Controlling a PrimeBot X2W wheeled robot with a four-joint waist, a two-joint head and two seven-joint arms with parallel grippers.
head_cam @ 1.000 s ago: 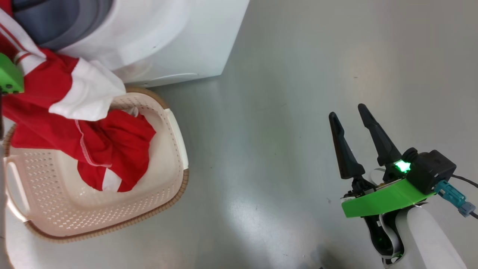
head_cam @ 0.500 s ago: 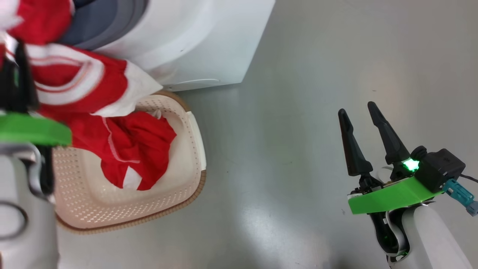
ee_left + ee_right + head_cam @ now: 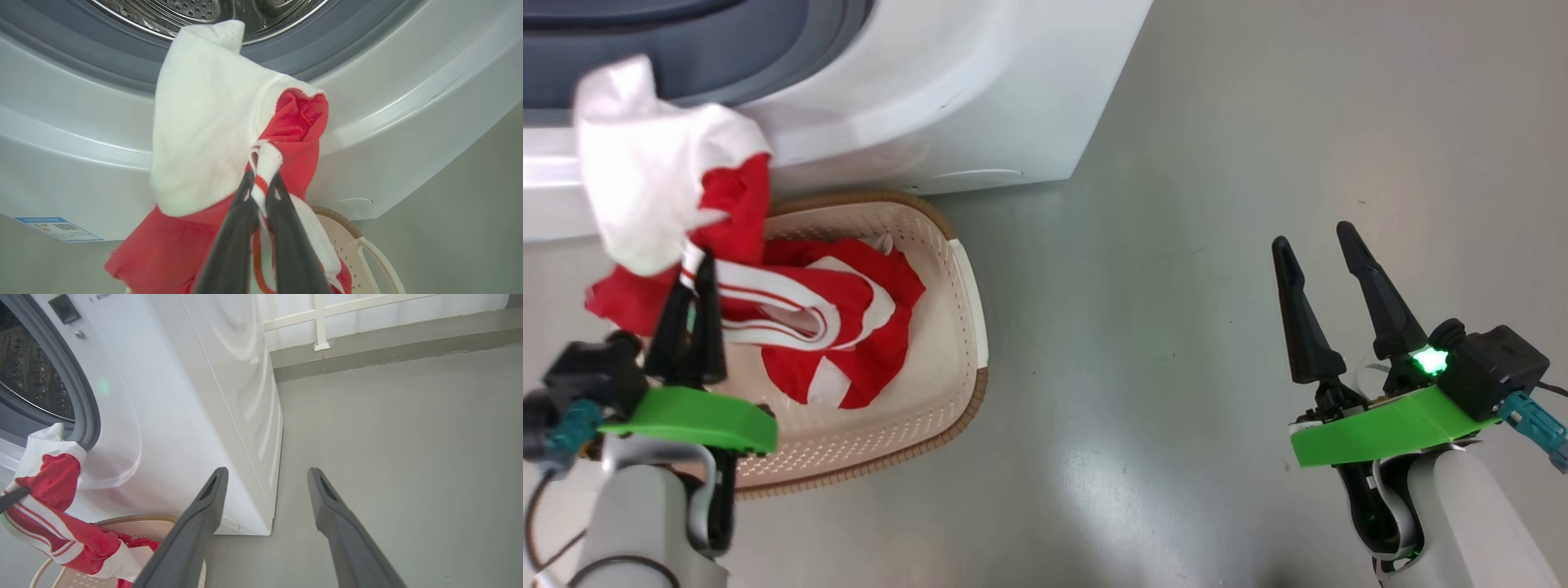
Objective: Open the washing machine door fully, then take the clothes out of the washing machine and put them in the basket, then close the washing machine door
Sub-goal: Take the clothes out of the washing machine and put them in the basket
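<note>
Clothes (image 3: 890,327) are clenched at a striped cuff by the left hand (image 3: 693,273) and draped into the basket (image 3: 939,359), set just before the washing machine (image 3: 980,90). The right hand (image 3: 1312,237) is held released above the floor (image 3: 1176,327).

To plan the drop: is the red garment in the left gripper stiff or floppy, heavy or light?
Probably floppy: the garment folds around the left gripper. Likely light: a thin pinch on its trim holds it. It may drape over the basket rim.
</note>
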